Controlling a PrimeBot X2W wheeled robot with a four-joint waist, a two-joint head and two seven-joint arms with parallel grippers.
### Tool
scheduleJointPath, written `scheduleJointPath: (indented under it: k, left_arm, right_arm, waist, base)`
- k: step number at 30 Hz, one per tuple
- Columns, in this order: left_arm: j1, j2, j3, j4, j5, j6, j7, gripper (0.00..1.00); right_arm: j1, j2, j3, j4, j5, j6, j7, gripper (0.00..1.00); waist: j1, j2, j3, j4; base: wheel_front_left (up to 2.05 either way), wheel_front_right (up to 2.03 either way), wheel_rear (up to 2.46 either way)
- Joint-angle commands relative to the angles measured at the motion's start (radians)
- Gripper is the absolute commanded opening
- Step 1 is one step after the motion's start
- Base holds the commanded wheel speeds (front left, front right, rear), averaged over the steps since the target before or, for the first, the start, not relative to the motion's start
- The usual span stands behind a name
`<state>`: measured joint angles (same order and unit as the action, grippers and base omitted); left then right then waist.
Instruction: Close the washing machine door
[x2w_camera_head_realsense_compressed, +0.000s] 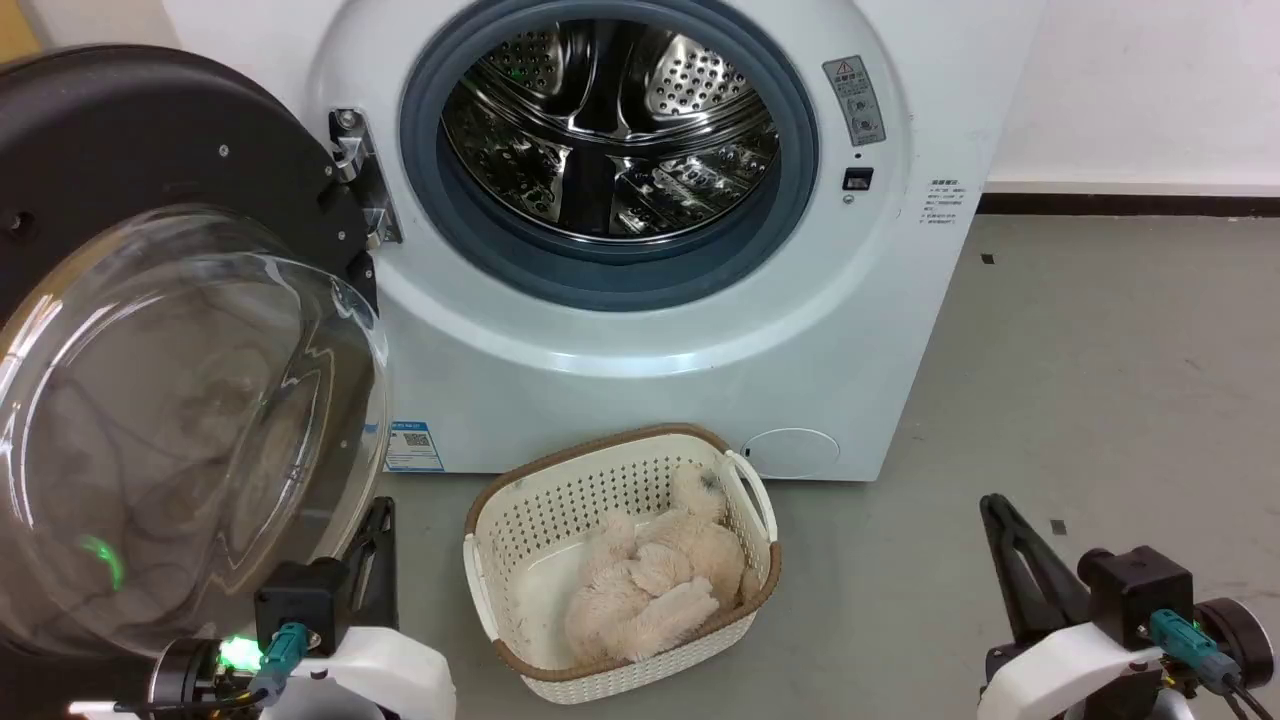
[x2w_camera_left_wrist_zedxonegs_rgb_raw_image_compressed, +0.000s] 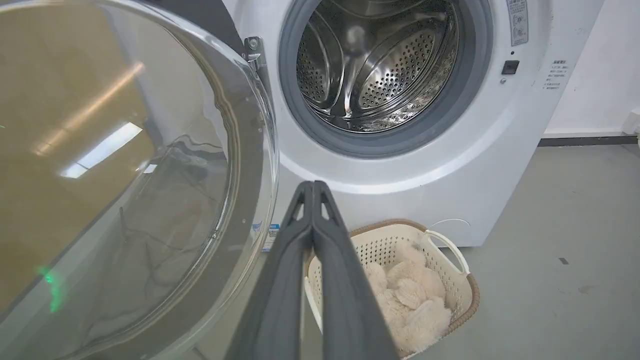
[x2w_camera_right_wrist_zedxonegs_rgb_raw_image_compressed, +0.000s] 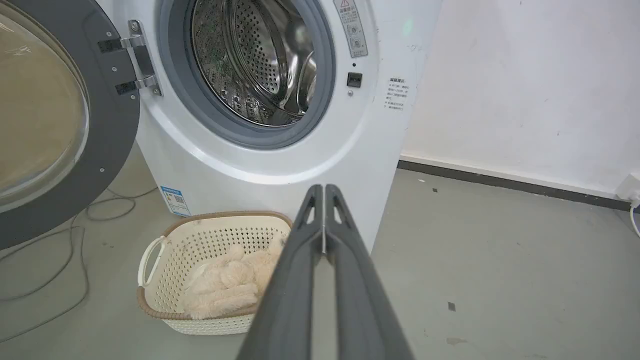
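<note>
The washing machine door hangs wide open at the left on its metal hinge. Its matt black inner face and bulging clear glass bowl are turned toward me. In the left wrist view the door stands just left of my left gripper, which is shut and holds nothing. In the head view the left gripper sits low beside the bowl's lower right edge. My right gripper is shut and empty, low at the right, far from the door. Its tips point at the machine's front.
The white washing machine shows its steel drum inside a grey rubber ring. A cream perforated basket with a fluffy beige toy stands on the floor before it. Cables lie under the door. Bare grey floor extends right.
</note>
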<state>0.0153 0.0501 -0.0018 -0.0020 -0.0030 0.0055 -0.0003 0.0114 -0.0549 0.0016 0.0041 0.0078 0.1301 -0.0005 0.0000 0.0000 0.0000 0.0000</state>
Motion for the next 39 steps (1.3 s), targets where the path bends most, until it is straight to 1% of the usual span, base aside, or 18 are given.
scheduleJointPath:
  k: [1, 2, 13, 22, 39]
  left_arm:
    - [0.0, 0.0, 0.0, 0.0, 0.0, 0.0, 0.0, 0.0]
    - [0.0, 0.0, -0.001, 0.0, 0.0, 0.001, -0.001, 1.0]
    - [0.002, 0.0, -0.006, -0.001, -0.009, 0.007, -0.019, 1.0]
    - [0.003, 0.0, -0.01, -0.003, -0.017, 0.013, -0.038, 1.0]
    - [0.012, 0.0, -0.007, -0.009, -0.029, 0.023, -0.074, 1.0]
  right_arm:
    - [0.0, 0.0, 0.0, 0.0, 0.0, 0.0, 0.0, 0.0]
    - [0.0, 0.0, 0.001, 0.001, 0.001, 0.0, -0.001, 1.0]
    - [0.004, 0.0, -0.005, -0.001, 0.017, 0.0, -0.019, 1.0]
    - [0.007, 0.001, -0.009, -0.006, 0.027, 0.0, -0.038, 1.0]
    - [0.014, 0.001, 0.004, -0.011, 0.039, 0.0, -0.074, 1.0]
  waist:
    - [0.0, 0.0, 0.0, 0.0]
    - [0.0001, 0.0, 0.0, 0.0]
    - [0.0, 0.0, 0.001, 0.003]
    - [0.0, 0.0, 0.002, 0.018]
    - [0.0, 0.0, 0.0, 0.094]
  base:
    - [0.0, 0.0, 0.0]
    - [0.0, 0.0, 0.0]
    - [0.0, 0.0, 0.0]
    - [0.0, 0.0, 0.0]
    - [0.0, 0.0, 0.0]
